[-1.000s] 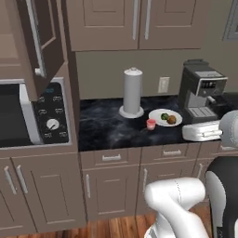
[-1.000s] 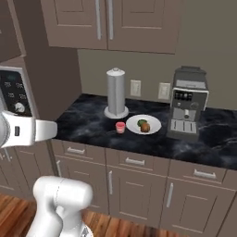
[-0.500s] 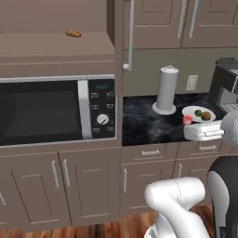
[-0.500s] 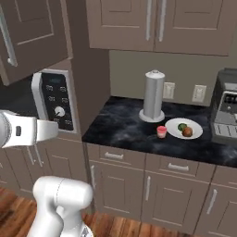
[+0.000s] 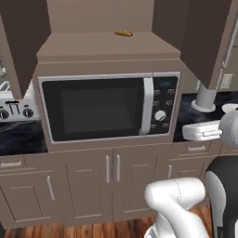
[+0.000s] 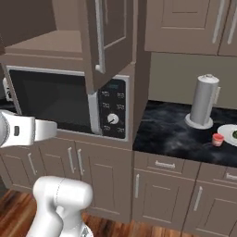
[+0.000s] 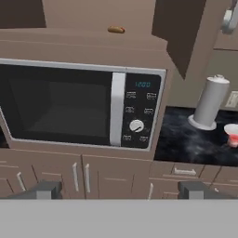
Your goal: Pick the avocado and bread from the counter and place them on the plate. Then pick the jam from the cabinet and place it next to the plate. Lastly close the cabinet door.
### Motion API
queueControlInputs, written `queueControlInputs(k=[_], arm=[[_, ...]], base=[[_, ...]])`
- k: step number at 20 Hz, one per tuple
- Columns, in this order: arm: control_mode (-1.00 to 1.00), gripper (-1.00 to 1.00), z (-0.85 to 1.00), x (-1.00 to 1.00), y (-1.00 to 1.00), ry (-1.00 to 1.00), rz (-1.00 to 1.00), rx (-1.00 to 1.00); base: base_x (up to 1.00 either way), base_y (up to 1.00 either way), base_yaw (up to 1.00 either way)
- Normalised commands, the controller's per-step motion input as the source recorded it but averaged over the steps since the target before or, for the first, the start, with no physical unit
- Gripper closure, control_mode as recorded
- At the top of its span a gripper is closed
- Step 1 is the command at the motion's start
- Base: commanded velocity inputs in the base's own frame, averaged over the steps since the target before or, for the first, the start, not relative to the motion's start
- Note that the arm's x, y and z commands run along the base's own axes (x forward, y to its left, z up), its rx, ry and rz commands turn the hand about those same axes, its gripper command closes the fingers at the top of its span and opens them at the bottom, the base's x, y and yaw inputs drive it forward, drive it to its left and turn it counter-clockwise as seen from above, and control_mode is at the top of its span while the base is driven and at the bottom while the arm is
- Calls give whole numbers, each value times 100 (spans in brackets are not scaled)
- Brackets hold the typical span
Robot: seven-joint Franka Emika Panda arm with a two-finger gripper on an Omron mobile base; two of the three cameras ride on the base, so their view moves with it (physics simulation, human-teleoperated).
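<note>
Tool (image 7: 119,189) spread wide, empty, facing microwave (image 7: 81,104). Cabinet door (image 6: 107,39) open. Jam (image 6: 217,139) on surface (image 6: 176,134) beside plate (image 6: 227,133).

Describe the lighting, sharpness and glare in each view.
Left base view: soft and blurry, flat even light, the microwave glass dull with no glare. Right base view: crisper, the cabinet door shaded. Hand view: soft, the counter veining smeared.
</note>
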Motion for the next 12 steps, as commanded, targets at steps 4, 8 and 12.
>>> queueControlInputs(k=[4,8,12], arm=[[100,-100,0,0,0,0,0,0],[100,-100,0,0,0,0,0,0],[100,-100,0,0,0,0,0,0]], base=[[0,62,0],[19,24,-1],[53,0,0]])
